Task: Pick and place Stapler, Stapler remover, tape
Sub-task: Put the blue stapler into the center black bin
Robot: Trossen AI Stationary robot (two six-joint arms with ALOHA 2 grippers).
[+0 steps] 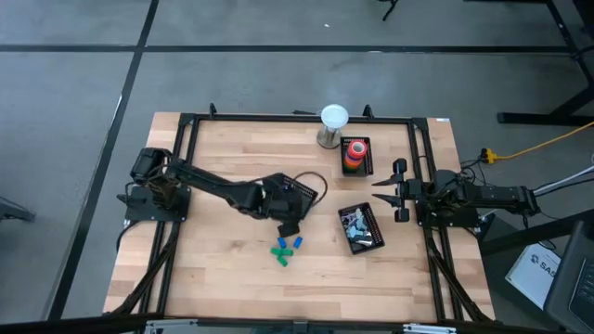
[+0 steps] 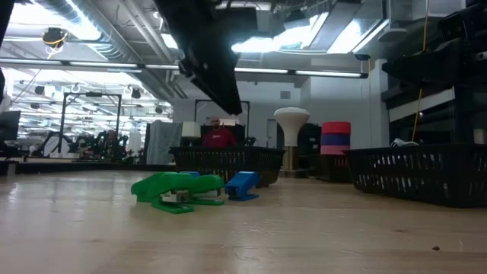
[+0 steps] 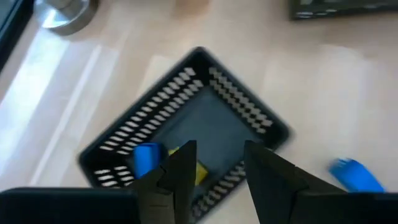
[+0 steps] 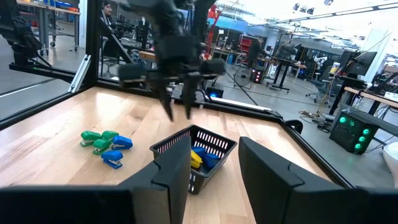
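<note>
The staplers [image 1: 286, 249], small blue and green blocks, lie in a loose clump on the desk [image 1: 223, 278] at about 6 o'clock from centre, the green one [image 2: 176, 191] nearest the low camera with a blue one [image 2: 243, 185] touching it. At 12 o'clock from them sits a dark basket [image 1: 360, 228] already holding blue and yellow pieces [image 4: 200, 157]; the tape [image 1: 355, 151] is stacked in a second basket at about 1 o'clock, beside a white-topped stand [image 1: 333, 125]. The left tool [image 1: 290, 225] hangs just above the clump with its fingers parted and nothing between them. The right tool [image 1: 397, 191] waits at the desk's 3 o'clock edge, spread and empty. The risk, as I judge it: the staplers touch, so a descending finger could nudge a neighbour away or pinch two at once, and a slanted hold on a smooth block may slip over the basket's rim.
</note>
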